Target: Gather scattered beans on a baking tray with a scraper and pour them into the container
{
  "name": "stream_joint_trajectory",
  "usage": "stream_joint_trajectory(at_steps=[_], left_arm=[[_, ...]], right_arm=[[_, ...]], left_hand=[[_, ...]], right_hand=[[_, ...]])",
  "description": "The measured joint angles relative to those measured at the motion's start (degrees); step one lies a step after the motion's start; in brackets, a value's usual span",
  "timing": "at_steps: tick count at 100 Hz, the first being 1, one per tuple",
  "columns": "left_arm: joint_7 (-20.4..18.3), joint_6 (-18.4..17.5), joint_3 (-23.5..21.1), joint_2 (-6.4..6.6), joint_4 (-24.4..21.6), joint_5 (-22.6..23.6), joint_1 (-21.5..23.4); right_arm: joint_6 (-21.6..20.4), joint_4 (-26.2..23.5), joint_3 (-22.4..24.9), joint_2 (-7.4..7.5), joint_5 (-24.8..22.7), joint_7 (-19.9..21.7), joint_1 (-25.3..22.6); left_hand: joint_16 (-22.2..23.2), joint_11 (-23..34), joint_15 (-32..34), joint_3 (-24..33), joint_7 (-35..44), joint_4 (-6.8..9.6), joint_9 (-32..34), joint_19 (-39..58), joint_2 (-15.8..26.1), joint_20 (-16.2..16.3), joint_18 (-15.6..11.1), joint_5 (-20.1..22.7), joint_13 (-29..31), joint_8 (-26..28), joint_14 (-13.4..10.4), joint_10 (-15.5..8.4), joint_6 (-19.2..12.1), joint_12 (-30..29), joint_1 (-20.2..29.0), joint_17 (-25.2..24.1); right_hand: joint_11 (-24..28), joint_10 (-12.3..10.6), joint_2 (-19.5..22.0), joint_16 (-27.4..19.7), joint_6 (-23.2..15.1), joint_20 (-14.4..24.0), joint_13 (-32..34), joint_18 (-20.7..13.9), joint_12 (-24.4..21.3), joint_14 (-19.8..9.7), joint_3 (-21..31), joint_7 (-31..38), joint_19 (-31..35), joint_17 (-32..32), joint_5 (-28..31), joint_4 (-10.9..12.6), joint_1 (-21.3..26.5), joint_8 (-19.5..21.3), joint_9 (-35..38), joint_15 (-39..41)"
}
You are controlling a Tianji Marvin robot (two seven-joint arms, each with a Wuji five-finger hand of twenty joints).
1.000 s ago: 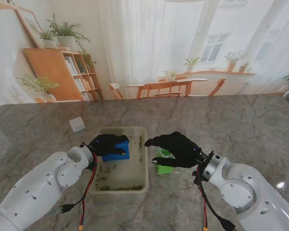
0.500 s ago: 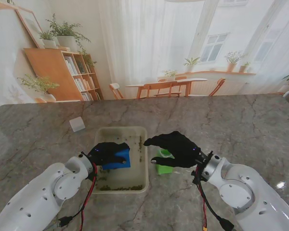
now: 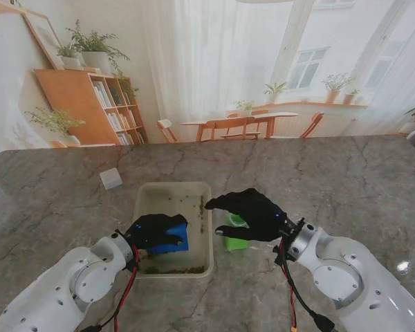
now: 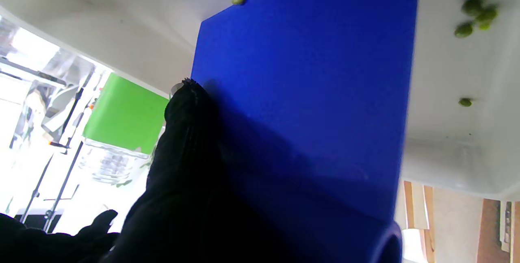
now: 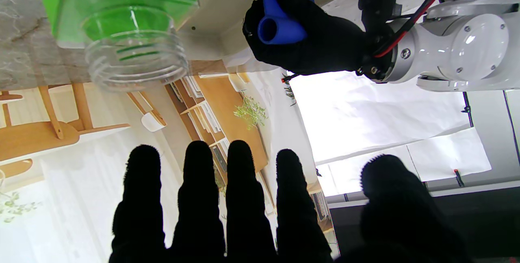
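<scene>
A cream baking tray (image 3: 142,200) lies in front of me, with green beans (image 3: 173,270) heaped along its near wall and a few more (image 3: 202,207) by its right wall. My left hand (image 3: 149,229) is shut on a blue scraper (image 3: 172,243), whose blade (image 4: 308,92) stands on the tray floor near that heap. A clear container with a green label (image 3: 236,243) stands just right of the tray, also seen as the container (image 5: 134,47) from the right wrist. My right hand (image 3: 252,213) hovers open above it, fingers (image 5: 239,198) spread.
A small white block (image 3: 111,178) lies on the marble table (image 3: 346,187) to the far left of the tray. Red and black cables (image 3: 124,290) hang from my left wrist near the tray's front corner.
My left hand has dragged the blue scraper toward me along the tray, from its middle to near the front wall. The right hand has stayed over the container.
</scene>
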Motion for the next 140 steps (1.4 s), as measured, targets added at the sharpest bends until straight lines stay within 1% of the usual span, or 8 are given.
stream_joint_trajectory(at_steps=[47,73,106,112,122,133,140], left_arm=[[-1.2,0.5,-1.0,0.07,-3.8,-0.1,4.1],[-1.5,0.8,-2.2,0.07,-5.7,0.9,6.5],[-1.6,0.8,-2.4,0.12,-6.3,1.5,6.9],[-1.4,0.7,-2.6,0.12,-6.5,2.5,7.1],[-0.2,0.4,-2.9,0.10,-6.8,5.9,7.4],[0.5,0.7,-3.0,0.11,-6.8,6.1,7.2],[1.0,1.2,-2.9,0.11,-6.6,6.5,6.3]], right_arm=[[0.0,0.0,0.0,-0.15,-0.5,-1.0,-0.2],[0.0,0.0,0.0,-0.20,-0.5,-1.2,-0.2],[0.0,-0.1,0.2,-0.22,-0.5,-1.1,-0.4],[0.0,-0.1,0.2,-0.22,-0.5,-1.1,-0.4],[0.0,-0.1,0.1,-0.22,-0.4,-1.1,-0.4],[0.0,-0.1,-0.1,-0.22,-0.4,-1.1,-0.3],[0.1,0.0,-0.2,-0.22,-0.3,-1.1,-0.3]], left_hand=[[-0.7,0.0,0.0,-0.5,0.0,-0.02,0.0,0.0,-0.1,0.0,0.0,0.0,0.2,0.0,-0.1,0.1,0.3,0.0,-0.7,0.1],[-0.3,0.0,0.7,-1.4,-0.1,-0.03,0.0,0.0,-0.1,0.0,0.0,0.0,0.5,0.0,-0.1,0.2,0.4,0.0,-0.8,0.7],[0.4,0.0,1.5,-1.4,-0.1,-0.03,0.0,0.8,-0.1,0.0,0.0,0.0,0.6,0.0,-0.1,0.2,0.4,0.0,-0.8,1.5],[0.4,0.0,1.5,-1.4,-0.1,-0.03,0.0,0.8,0.0,0.0,0.0,0.0,0.6,0.0,-0.1,0.3,0.4,0.0,-0.9,1.5],[0.4,0.0,1.5,-1.9,-0.1,-0.06,0.0,0.8,0.0,0.0,0.0,0.0,0.6,0.0,-0.1,0.5,1.0,0.0,-1.5,1.5],[0.4,0.0,1.5,-1.9,-0.1,-0.07,0.1,0.8,0.0,0.0,0.0,0.1,0.7,0.0,-0.1,0.5,0.7,0.0,-1.2,1.5],[0.3,0.0,0.7,-0.6,-0.1,-0.07,0.2,0.8,-0.1,0.0,0.0,0.5,0.7,0.0,-0.1,0.5,0.3,0.0,-0.5,1.5]], right_hand=[[0.0,0.0,0.0,0.0,0.0,0.0,0.0,0.0,0.0,0.0,0.0,0.0,0.0,0.0,0.0,0.0,0.0,0.0,0.0,0.0],[0.0,0.0,0.0,0.0,0.0,0.0,0.0,0.0,0.0,0.0,0.0,0.0,0.0,0.0,0.0,0.0,0.0,0.0,0.0,0.0],[0.0,0.0,0.0,0.0,0.0,0.0,0.0,0.0,0.0,0.0,0.0,0.0,0.0,0.0,0.0,0.0,0.0,0.0,0.0,0.0],[0.0,0.0,0.0,0.0,0.0,0.0,0.0,0.0,0.0,0.0,0.0,0.0,0.0,0.0,0.0,0.0,0.0,0.0,0.0,0.0],[0.0,0.0,0.0,0.0,0.0,0.0,0.0,0.0,0.0,0.0,0.0,0.0,0.0,0.0,0.0,0.0,0.0,0.0,0.0,0.0],[0.0,0.0,0.0,0.0,0.0,0.0,0.0,0.0,0.0,0.0,0.0,0.0,0.0,0.0,0.0,0.0,0.0,0.0,0.0,0.0],[0.0,0.0,0.0,0.0,0.0,0.0,0.0,0.0,0.0,0.0,0.0,0.0,0.0,0.0,0.0,0.0,0.0,0.0,0.0,0.0]])
